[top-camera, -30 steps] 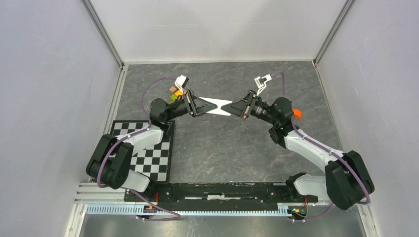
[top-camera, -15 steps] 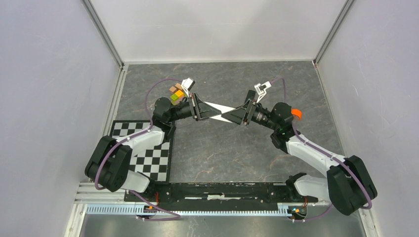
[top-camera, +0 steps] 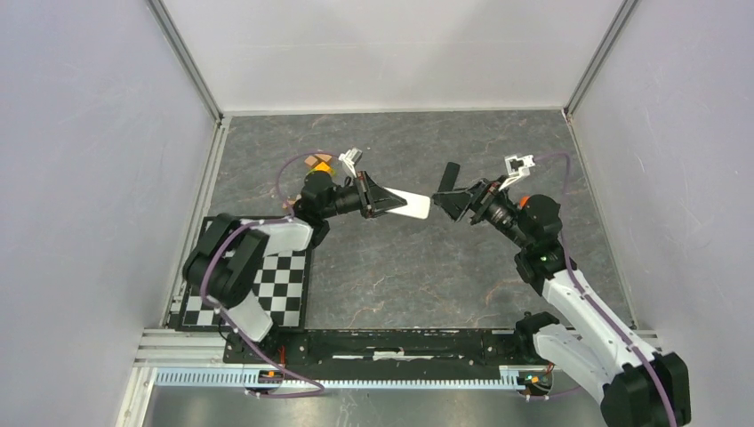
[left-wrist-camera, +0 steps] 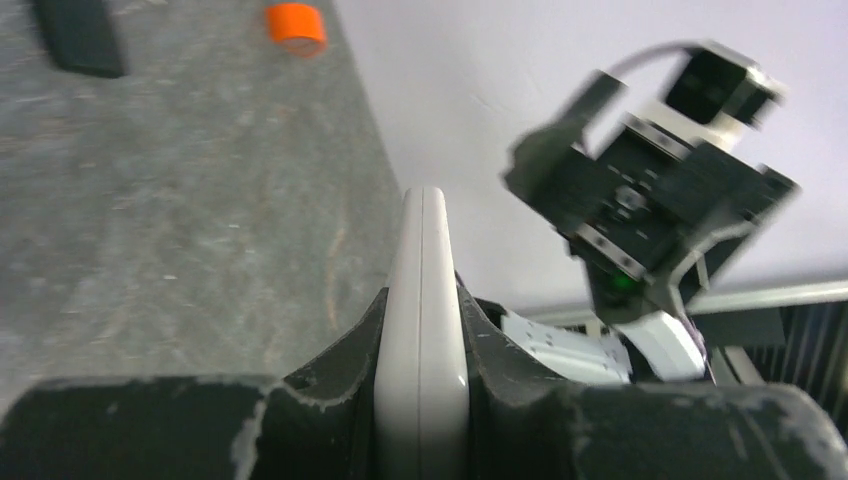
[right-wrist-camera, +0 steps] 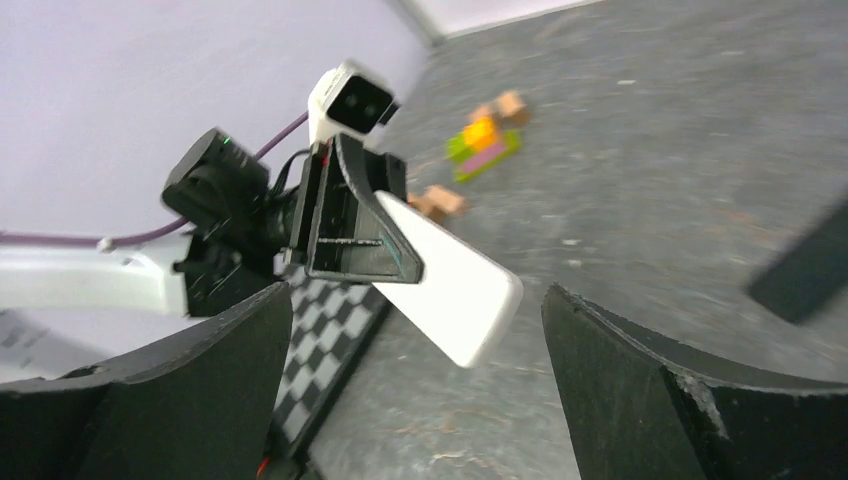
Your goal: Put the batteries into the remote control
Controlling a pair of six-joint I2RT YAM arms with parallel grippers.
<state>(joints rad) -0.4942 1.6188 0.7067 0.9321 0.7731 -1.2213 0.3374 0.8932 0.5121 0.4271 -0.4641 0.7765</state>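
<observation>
my left gripper (left-wrist-camera: 421,335) is clamped tight on the flat sides of the remote control (left-wrist-camera: 422,250), whose free end sticks out ahead. just past that end, my right gripper (top-camera: 447,191) stands wide apart and touches nothing. i can't see the batteries. i think the left should hold firm and steady, so the remote won't slip, while the right goes to find them.
</observation>
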